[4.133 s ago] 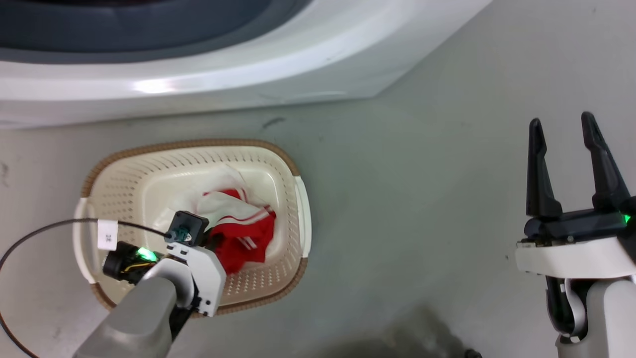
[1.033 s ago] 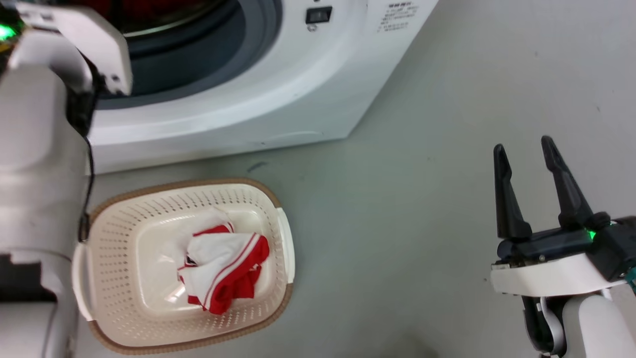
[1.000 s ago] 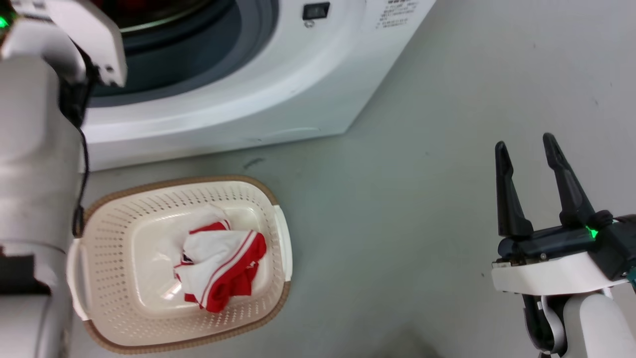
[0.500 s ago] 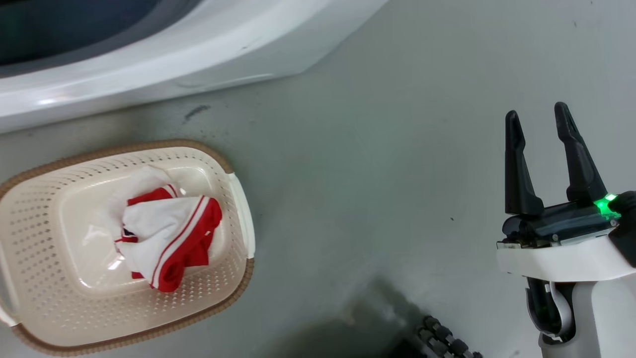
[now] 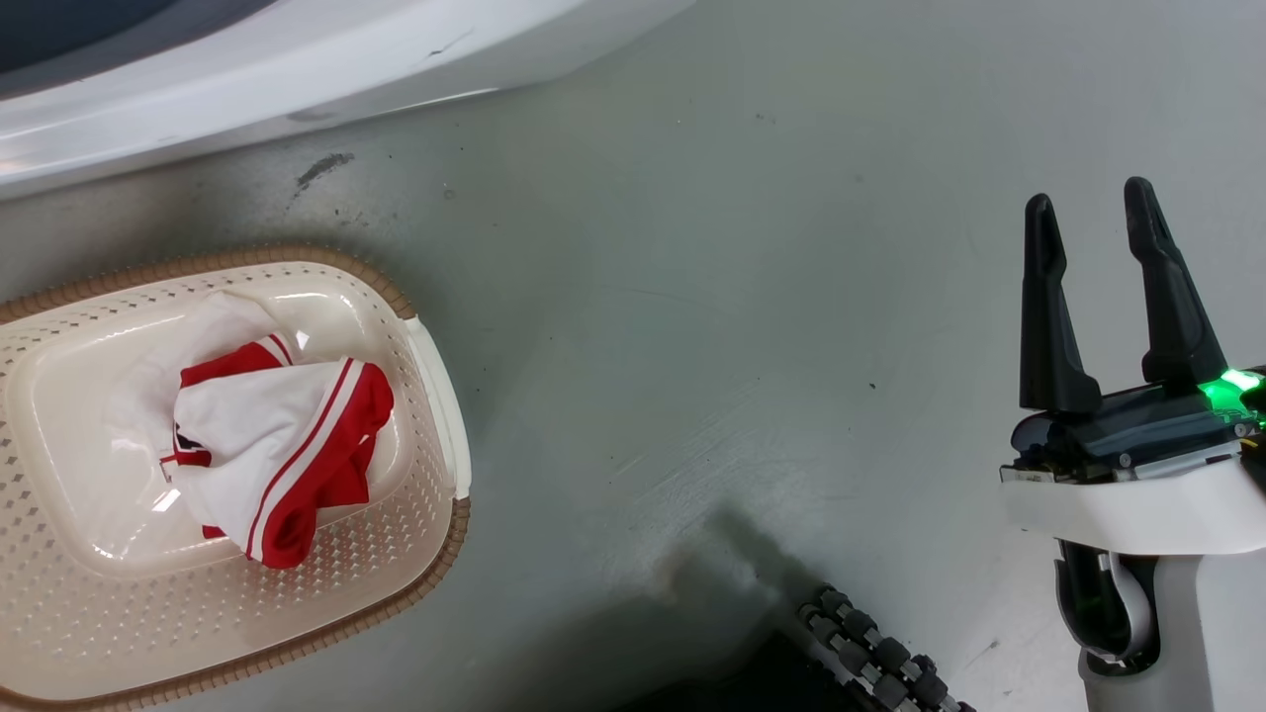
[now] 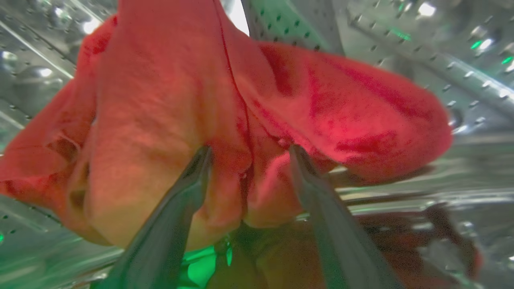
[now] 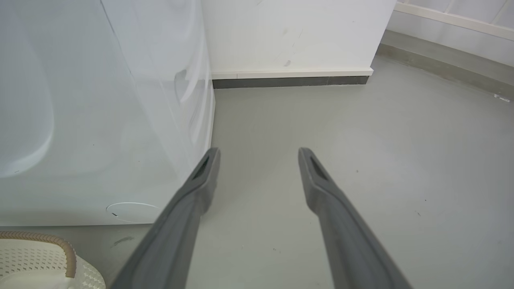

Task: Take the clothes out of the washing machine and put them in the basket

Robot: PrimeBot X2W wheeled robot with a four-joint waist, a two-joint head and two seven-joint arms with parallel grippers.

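Note:
In the left wrist view, the bright red garment [image 6: 160,100] lies inside the washing machine's perforated steel drum [image 6: 461,60]. My left gripper [image 6: 249,150] is open, its two fingers pushed into the cloth with a fold of red fabric between them. The red and white striped garment [image 5: 267,435] lies bunched in the cream basket [image 5: 297,255] on the floor, below the washing machine's white front [image 5: 297,59]. My right gripper [image 5: 1088,198] hangs open and empty over bare floor far right of the basket. The right wrist view shows that gripper [image 7: 257,150], the machine's side [image 7: 100,120] and the basket's corner [image 7: 48,241].
Grey floor spreads between the basket and my right arm. A black ribbed part of my base [image 5: 870,643] shows at the bottom edge. A white wall with a dark skirting strip [image 7: 289,78] stands behind the machine.
The head camera has tipped down and turned, so the basket sits further left and the porthole has mostly left the picture. My left arm has left the head view. The right gripper stays open.

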